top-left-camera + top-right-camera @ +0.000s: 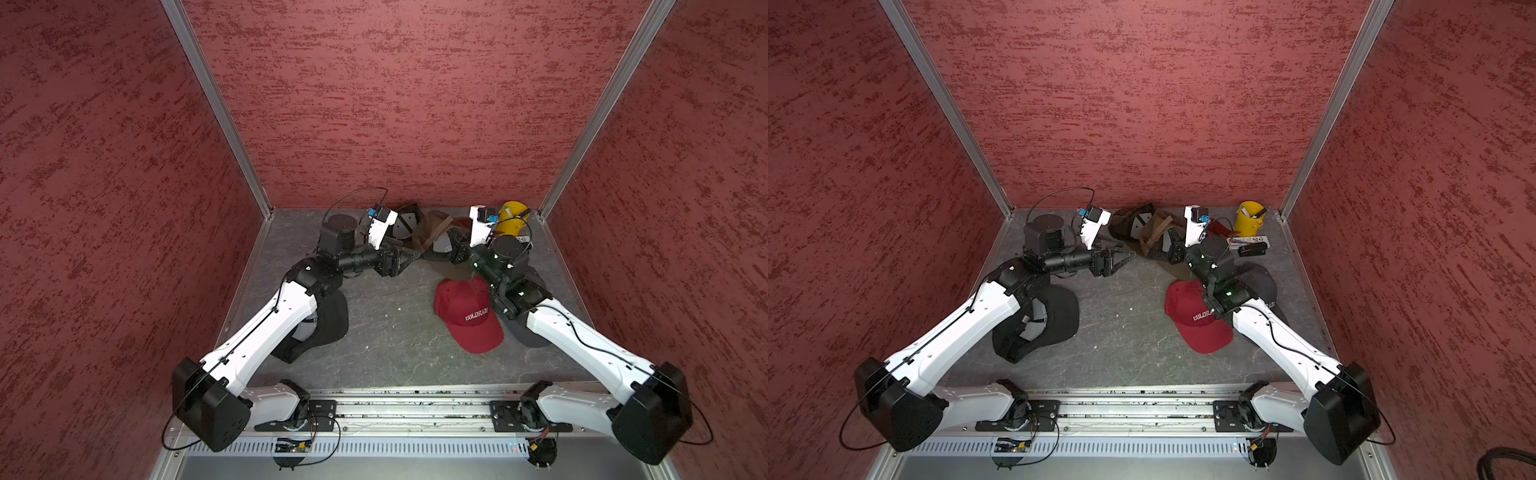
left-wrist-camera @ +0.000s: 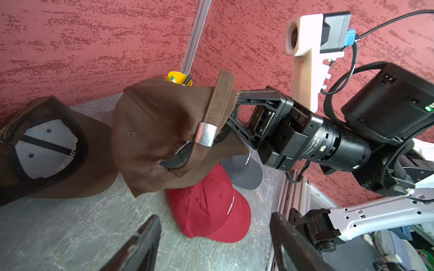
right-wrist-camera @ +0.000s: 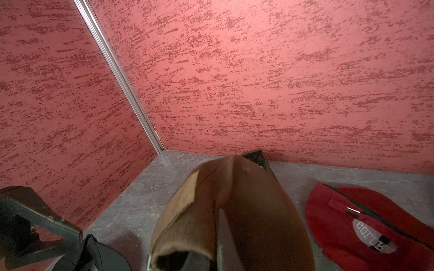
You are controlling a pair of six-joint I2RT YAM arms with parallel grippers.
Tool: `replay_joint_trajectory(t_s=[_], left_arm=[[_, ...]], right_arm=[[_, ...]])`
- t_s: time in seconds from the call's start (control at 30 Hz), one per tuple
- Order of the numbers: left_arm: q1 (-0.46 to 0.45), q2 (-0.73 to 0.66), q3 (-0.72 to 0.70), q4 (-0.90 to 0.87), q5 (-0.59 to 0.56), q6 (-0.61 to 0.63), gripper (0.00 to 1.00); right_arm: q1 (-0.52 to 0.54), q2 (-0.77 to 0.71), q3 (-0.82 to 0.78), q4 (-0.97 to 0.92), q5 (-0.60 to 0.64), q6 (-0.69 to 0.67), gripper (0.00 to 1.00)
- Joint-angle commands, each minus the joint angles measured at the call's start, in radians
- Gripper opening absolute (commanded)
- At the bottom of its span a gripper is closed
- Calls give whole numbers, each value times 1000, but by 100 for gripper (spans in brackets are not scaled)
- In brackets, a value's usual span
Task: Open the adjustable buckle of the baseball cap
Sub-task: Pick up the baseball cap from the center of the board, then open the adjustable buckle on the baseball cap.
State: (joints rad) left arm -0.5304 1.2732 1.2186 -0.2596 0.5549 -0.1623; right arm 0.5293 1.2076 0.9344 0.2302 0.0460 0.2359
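Note:
A brown baseball cap [image 2: 159,131] hangs above the table near the back wall, and it shows in both top views [image 1: 432,235] [image 1: 1152,232]. My right gripper [image 2: 236,111] is shut on its rear edge beside the strap [image 2: 222,93]. The silver buckle [image 2: 206,134] sits on that strap, and the strap's free end sticks up past it. In the right wrist view the cap's cloth [image 3: 246,211] covers the jaws. My left gripper [image 2: 215,218] stands open and empty just left of the cap [image 1: 415,255], touching nothing.
A second brown cap [image 2: 47,145] lies inside-up at the back. A red cap [image 1: 465,316] lies right of centre and a grey one [image 2: 244,169] under the right arm. A black cap [image 1: 1050,320] lies under the left arm. A yellow cup [image 1: 1250,218] stands at the back right.

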Motion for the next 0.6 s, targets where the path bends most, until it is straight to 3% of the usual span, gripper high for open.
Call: replay_joint_trajectory(t_s=[0.0, 0.37, 0.57], left_arm=[[-2, 23, 99, -18, -17, 26, 77], [-32, 316, 545, -268, -20, 61, 75], [-69, 426, 661, -346, -25, 85, 75]], right_arm=[[-4, -20, 37, -10, 14, -20, 0], [-4, 1, 46, -36, -17, -34, 0], [0, 12, 56, -40, -41, -25, 0]])
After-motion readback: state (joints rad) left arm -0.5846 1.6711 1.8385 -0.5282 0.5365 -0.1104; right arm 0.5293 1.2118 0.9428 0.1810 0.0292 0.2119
